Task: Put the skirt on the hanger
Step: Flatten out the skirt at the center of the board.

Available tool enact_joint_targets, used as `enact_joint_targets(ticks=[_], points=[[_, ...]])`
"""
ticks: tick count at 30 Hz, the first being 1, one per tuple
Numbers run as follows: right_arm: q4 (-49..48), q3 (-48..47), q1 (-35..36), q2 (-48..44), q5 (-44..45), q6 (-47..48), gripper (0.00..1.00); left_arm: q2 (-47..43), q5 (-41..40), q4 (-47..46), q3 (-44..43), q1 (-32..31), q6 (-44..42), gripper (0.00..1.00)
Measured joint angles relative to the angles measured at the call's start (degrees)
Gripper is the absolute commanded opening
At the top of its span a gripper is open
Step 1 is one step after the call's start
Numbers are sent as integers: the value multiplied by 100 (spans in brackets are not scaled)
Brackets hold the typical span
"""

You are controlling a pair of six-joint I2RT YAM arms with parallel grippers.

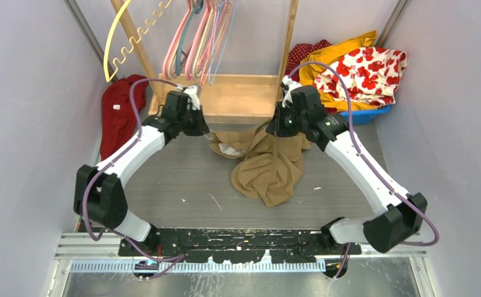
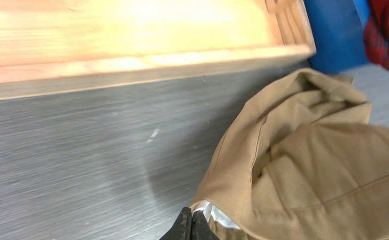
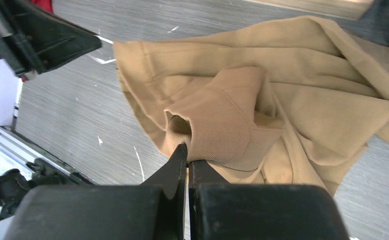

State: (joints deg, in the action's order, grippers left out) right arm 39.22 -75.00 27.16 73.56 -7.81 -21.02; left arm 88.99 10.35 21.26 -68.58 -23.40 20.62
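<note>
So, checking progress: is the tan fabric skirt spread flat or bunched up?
Bunched up: the tan fabric skirt lies in crumpled folds, left gripper and right gripper pinching its edges.

Crumpled tan skirt (image 1: 268,167) on grey tabletop (image 1: 176,179) before wooden rack (image 1: 238,99); pink and blue hangers (image 1: 197,37) up on that rack

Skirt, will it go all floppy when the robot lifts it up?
Probably floppy: the skirt lies crumpled in soft folds. It would likely sag between the left gripper and right gripper, which each pinch an edge. It looks like thin cloth, so it is probably light too.
</note>
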Motion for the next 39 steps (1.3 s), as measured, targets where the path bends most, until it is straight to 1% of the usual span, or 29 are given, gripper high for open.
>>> enact_joint_targets(ticks=[3, 7, 10, 13, 14, 16, 19, 22, 25, 27, 29, 30, 31, 34, 35, 39], points=[[-105, -391, 7, 505, -195, -72, 1, -380, 7, 267, -24, 428, 17, 0], [-136, -1193, 125, 1252, -350, -164, 1, -778, 20, 680, -17, 966, 39, 0], [-155, -1720, 234, 1596, -404, -177, 1, -1141, 17, 979, -20, 1346, 63, 0], [-179, -1779, 308, 1569, -415, -177, 1, -1443, 13, 1207, -35, 1572, 122, 0], [-232, -1690, 317, 1515, -413, -177, 1, -1517, 20, 1257, -35, 1585, 144, 0], [-343, -1213, 315, 1268, -382, -181, 1, -1611, 94, 1305, -7, 1580, 173, 0], [-455, -205, 310, 826, -332, -216, 1, -1681, 260, 1342, 105, 1491, 227, 0], [-535, 861, 310, 533, -256, -308, 1, -1644, 315, 1399, 214, 1237, 304, 0], [-632, 1770, 310, 455, -212, -407, 1, -1460, 275, 1443, 245, 599, 358, 0], [-649, 2122, 310, 452, -181, -472, 3, -1318, 262, 1436, 264, 131, 439, 0], [-723, 2420, 310, 380, -136, -516, 13, -1204, 260, 1436, 319, -273, 494, 0], [-765, 2540, 310, 310, -118, -542, 24, -1169, 258, 1438, 339, -407, 514, 0], [-804, 2629, 310, 243, -101, -573, 31, -1137, 247, 1440, 350, -516, 553, 0], [-848, 2874, 310, -42, -2, -610, 40, -1110, 201, 1432, 348, -612, 625, 0], [-846, 2896, 310, -103, 33, -614, 41, -1110, 179, 1436, 337, -612, 632, 0], [-824, 2892, 310, -251, 155, -592, 41, -1027, 136, 1469, 125, -625, 643, 0]])
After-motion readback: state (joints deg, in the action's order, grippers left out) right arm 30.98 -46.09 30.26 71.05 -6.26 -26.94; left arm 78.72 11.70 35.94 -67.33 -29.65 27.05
